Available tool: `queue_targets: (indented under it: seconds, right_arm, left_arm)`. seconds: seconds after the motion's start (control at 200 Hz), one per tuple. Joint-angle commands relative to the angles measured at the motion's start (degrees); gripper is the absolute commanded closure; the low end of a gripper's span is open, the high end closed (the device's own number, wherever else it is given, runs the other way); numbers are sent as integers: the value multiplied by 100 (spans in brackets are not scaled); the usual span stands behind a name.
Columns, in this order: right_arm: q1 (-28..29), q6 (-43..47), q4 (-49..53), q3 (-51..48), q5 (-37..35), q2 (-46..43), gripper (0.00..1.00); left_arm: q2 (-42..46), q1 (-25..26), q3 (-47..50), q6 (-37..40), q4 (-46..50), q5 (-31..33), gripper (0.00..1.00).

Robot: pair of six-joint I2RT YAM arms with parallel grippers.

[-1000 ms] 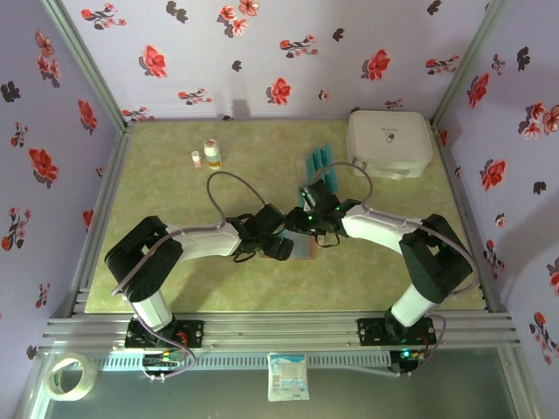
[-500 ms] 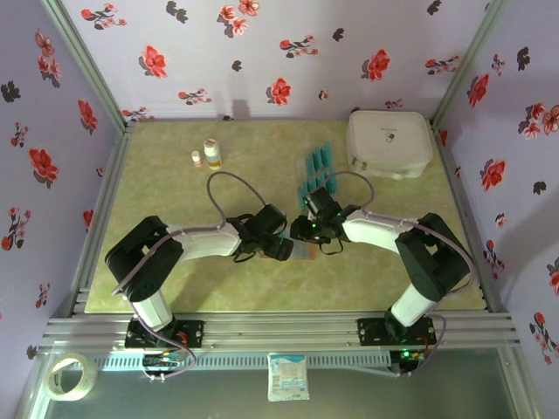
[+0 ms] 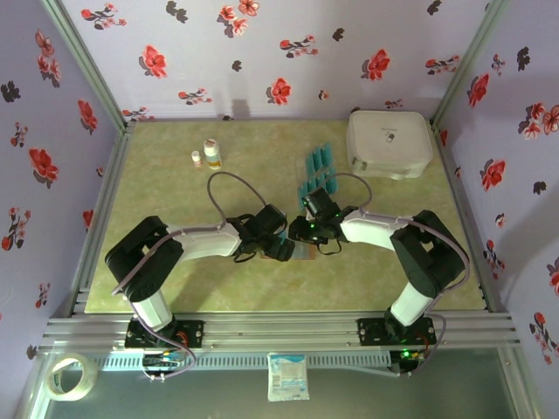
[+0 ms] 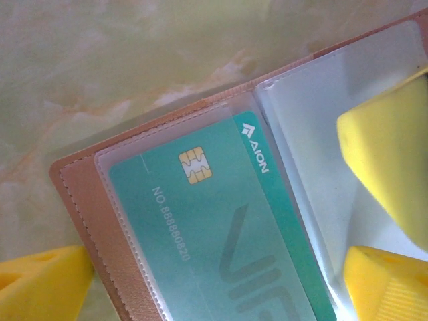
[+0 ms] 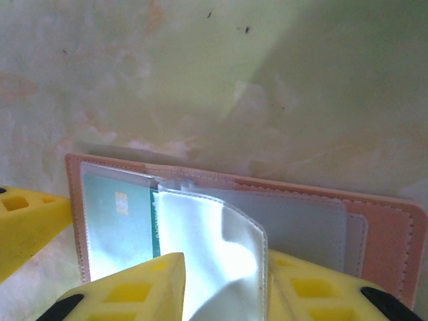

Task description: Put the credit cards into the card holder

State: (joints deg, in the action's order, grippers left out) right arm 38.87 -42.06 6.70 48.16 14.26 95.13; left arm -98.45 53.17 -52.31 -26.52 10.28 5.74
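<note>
The wallet [image 3: 303, 251] lies open mid-table [image 3: 175, 279], with both arms meeting over it. The left tool [image 4: 214, 267] stands wide apart, one finger just outside the wallet's edge. One card [image 4: 221, 221] sits chip up inside a clear pocket in one half. The right tool [image 5: 224, 267] is part open around a loose clear sleeve [image 5: 207, 241], which is lifted and curled between its fingers. The other cards [image 3: 316, 170] lie fanned toward the far edge, near the white case [image 3: 389, 144] in the far right corner.
</note>
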Motion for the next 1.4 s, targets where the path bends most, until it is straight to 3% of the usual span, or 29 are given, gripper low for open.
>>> queue_targets:
  seconds: [0.0,0.385,0.86,1.07,1.395]
  right_arm:
    - [110,-130,-28,162,190,-269,67]
    - [543,-311,99,566,110,-103,59]
    - [896,-555,-142,1101,-156,993,54]
    - [903,-567,-216,1219,-6,1178,54]
    - [870,-100,820,1248,-626,-54,52]
  left_arm:
    - [141,62,44,18,-42,-185,0]
    - [1684,-231,236,-39,108,97,0]
    - [3045,-759,822,-395,458,411,0]
    - [3150,-893,942,-415,549,418,0]
    - [2679,-961,938,-348,457,394,0]
